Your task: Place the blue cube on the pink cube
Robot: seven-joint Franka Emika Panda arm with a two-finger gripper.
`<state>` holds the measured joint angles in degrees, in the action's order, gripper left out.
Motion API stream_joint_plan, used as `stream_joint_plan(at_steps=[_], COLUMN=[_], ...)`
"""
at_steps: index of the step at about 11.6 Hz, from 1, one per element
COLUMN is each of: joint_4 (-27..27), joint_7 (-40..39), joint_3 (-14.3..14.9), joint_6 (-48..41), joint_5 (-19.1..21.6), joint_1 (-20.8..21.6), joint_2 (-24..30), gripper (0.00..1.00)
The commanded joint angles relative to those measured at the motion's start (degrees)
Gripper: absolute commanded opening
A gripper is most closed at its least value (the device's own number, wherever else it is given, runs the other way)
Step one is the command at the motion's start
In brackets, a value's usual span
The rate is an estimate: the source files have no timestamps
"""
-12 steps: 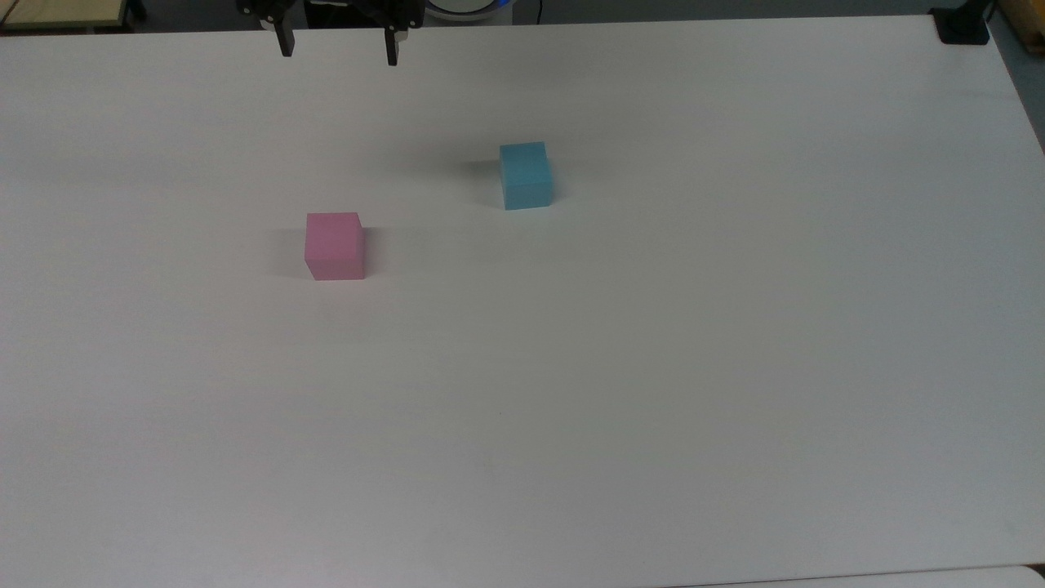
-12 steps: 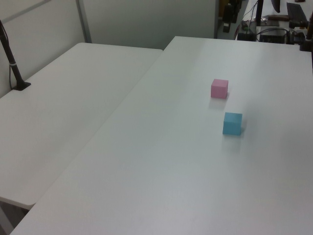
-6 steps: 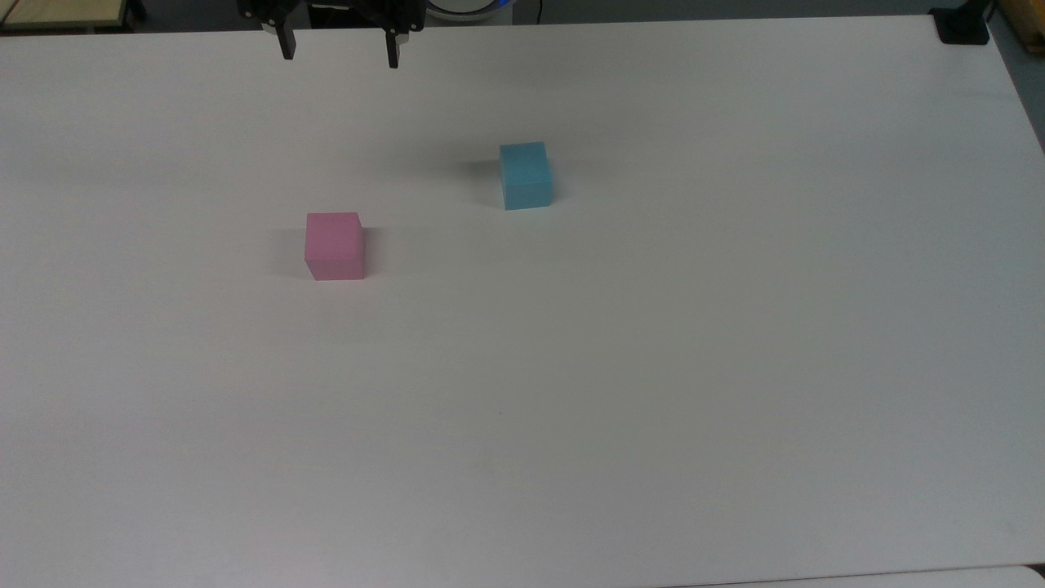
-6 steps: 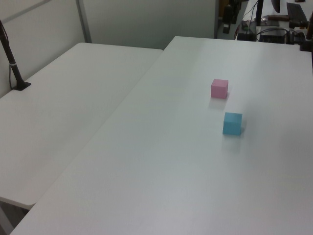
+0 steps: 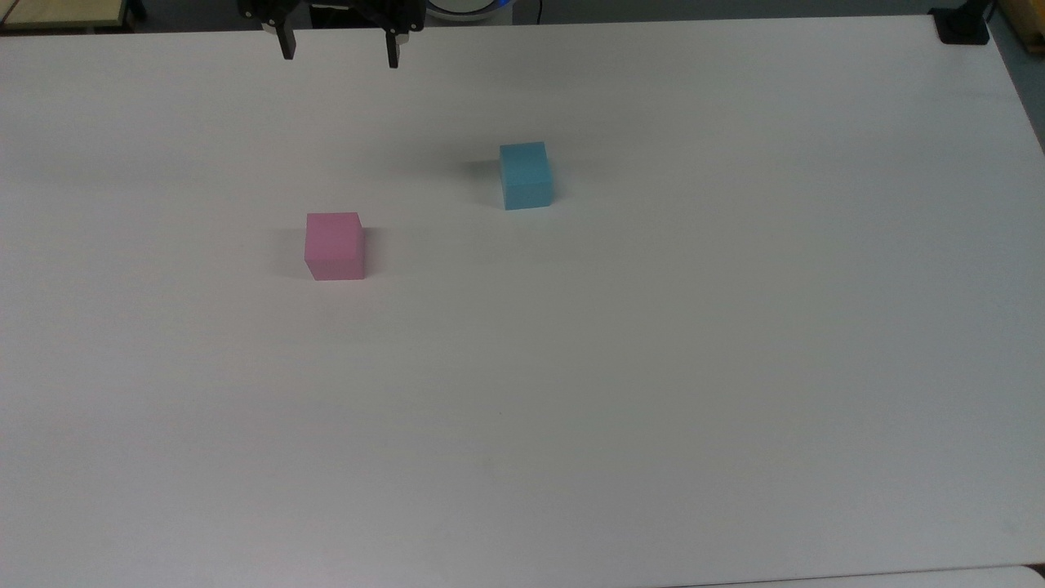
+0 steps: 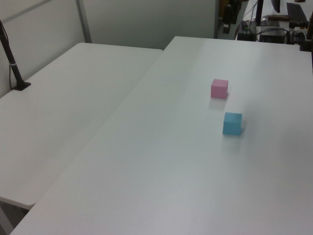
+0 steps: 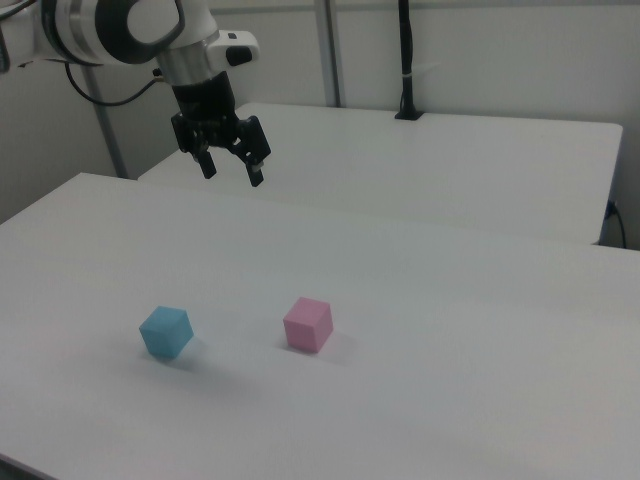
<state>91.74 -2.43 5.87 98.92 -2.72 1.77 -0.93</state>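
Note:
The blue cube [image 5: 525, 175] rests on the white table [image 5: 653, 367], also visible in the left view [image 6: 233, 123] and the right view [image 7: 165, 332]. The pink cube [image 5: 335, 246] sits apart from it, to the top view's left and nearer the camera; the left view [image 6: 219, 88] and the right view [image 7: 307, 324] show it too. My gripper [image 5: 339, 53] hangs open and empty high above the table's far edge in the top view, well clear of both cubes. In the right view the gripper [image 7: 233, 172] is above and behind the cubes.
A second white table [image 6: 63, 107] adjoins on the left view's left, with a black post [image 6: 12, 61] standing on it. A black clamp [image 5: 963, 24] sits at the top view's far right corner. Equipment and cables [image 6: 274, 24] lie beyond the table's end.
The gripper has stayed still in the top view since a second ago. Both cubes are where they were.

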Motion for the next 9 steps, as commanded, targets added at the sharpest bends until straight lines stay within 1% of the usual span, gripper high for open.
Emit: stream_joint_plan(at_steps=[1,3,4,6,8,9], joint_4=[0.9,1.3,1.4,3.4,8.9,12.0], joint_7=[-0.7,-0.6,-0.5,-1.9,-6.6,-7.1], joint_3=[0.2,-0.1,-0.8,-2.3,-3.0,-3.7], joint_6=[-1.0,-2.8,-2.9,-3.1,-4.8,-4.6], joint_5=[-0.7,-0.7,-0.6,-0.5,-0.4,-0.4], joint_1=[1.0,1.5,1.3,1.3,1.4,1.3], joint_2=[0.8,1.1,1.1,1.5,5.1,7.8], gripper=[1.0,1.0,1.0,1.0,1.0,1.0])
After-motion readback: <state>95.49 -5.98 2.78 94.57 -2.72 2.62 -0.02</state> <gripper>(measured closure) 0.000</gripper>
